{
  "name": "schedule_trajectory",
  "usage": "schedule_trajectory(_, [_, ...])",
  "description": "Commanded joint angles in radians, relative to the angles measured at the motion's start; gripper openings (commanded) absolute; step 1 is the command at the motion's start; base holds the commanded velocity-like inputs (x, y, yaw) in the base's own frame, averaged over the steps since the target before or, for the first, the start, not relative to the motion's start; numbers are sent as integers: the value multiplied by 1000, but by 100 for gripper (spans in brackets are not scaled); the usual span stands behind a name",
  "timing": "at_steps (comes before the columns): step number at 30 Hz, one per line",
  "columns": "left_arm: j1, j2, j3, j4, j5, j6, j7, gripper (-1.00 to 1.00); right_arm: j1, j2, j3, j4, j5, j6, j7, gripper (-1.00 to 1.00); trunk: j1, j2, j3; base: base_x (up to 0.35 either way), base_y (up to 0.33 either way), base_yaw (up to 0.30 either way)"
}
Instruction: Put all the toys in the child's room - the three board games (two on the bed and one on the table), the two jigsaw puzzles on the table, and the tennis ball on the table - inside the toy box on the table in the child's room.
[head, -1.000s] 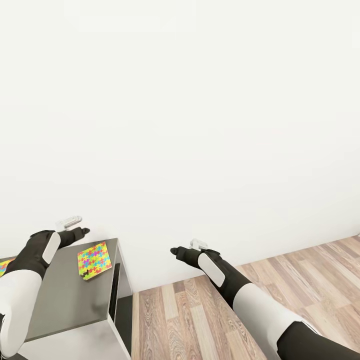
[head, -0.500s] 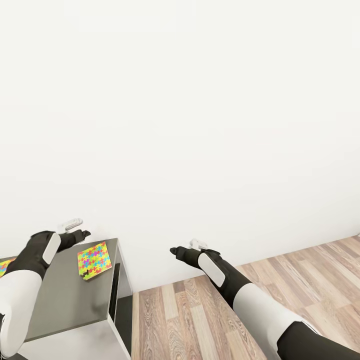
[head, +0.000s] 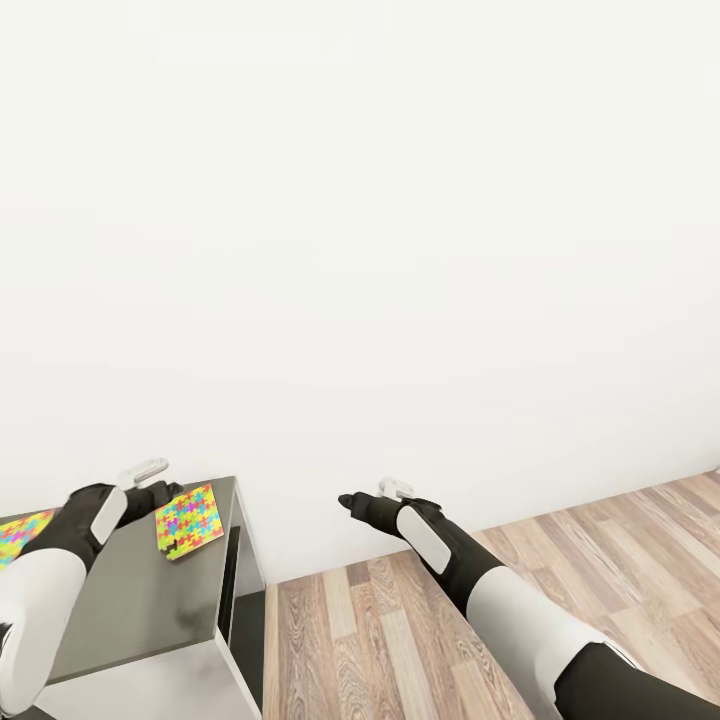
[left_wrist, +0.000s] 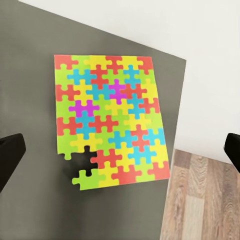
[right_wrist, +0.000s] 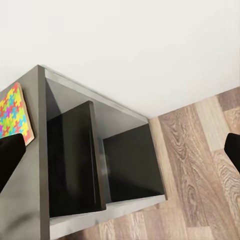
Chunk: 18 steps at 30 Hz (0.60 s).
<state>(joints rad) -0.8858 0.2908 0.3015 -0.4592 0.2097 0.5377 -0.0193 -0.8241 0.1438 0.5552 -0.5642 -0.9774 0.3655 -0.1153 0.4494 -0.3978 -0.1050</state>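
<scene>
The left claw (head: 165, 490) hangs above the dark grey counter (head: 140, 600), its two fingers spread wide apart, with nothing between them. Looking down from its wrist, a jigsaw puzzle (left_wrist: 110, 122) lies flat on the counter directly beneath the claw, framed between the two dark fingertips (left_wrist: 10, 162). The board sits close to the counter's end edge, where the top drops away to the wood floor (head: 450, 620). One corner piece on the near side is missing or loose, leaving a notch there.

A second jigsaw puzzle (head: 25, 525) shows behind the left forearm, further along the counter from the claw.

The right claw (head: 347, 500) is held out over the floor, well apart from the counter, also open and empty; its wrist looks down at the counter's end with its dark cubby shelves (right_wrist: 100, 170).

To my eye the step in hand is picking up the near puzzle. The board is stiff and has a thick side edge, so a straight pinch from above will likely find an edge to bite on. Go gently; the board may slip.
</scene>
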Motion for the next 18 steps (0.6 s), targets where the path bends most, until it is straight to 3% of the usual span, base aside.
schedule_trajectory(1, [-1, -1, 5, 3, 2, -1, -2, 100, -1, -1, 5, -2, -10, 1, -9, 100, 1, -2, -2, 0, 0, 0])
schedule_trajectory(18, [-1, 1, 1, 19, -1, -72, 3, 100, -1, -1, 6, -2, -10, 0, -7, 100, 1, -2, -2, 0, 0, 0])
